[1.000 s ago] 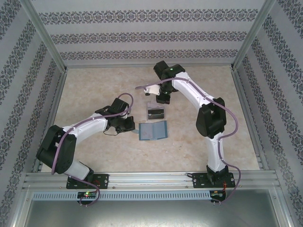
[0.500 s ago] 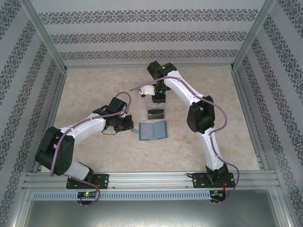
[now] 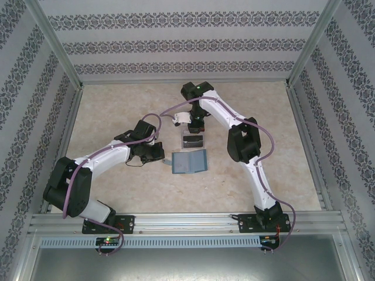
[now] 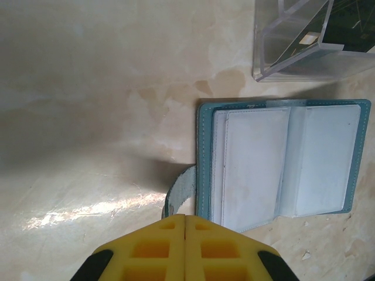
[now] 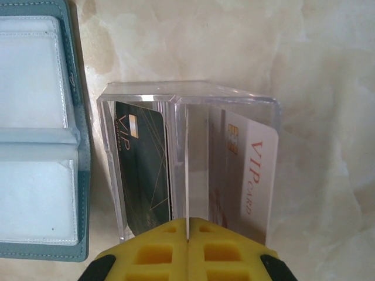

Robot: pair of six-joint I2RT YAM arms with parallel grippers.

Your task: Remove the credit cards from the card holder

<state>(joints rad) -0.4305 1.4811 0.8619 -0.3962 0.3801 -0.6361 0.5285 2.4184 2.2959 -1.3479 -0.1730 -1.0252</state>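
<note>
The card holder (image 4: 281,164) lies opened flat on the pale tabletop (image 4: 88,88), near its middle. It is teal with stitched edges, its closing tab (image 4: 177,196) curls up from the left side, and two clear sleeves show a whitish lining. Just beyond it stands a clear plastic stand (image 5: 187,99) with two compartments. In the right wrist view a dark card (image 5: 143,170) marked VIP stands in the left compartment and a white card (image 5: 252,175) with red VIP lettering in the right. The left hand (image 4: 185,225) is closed on nothing, fingers pressed together just beside the tab. The right hand (image 5: 187,231) is closed on a thin upright edge at the middle of the stand; whether that is the stand's own divider or something held there I cannot tell.
</note>
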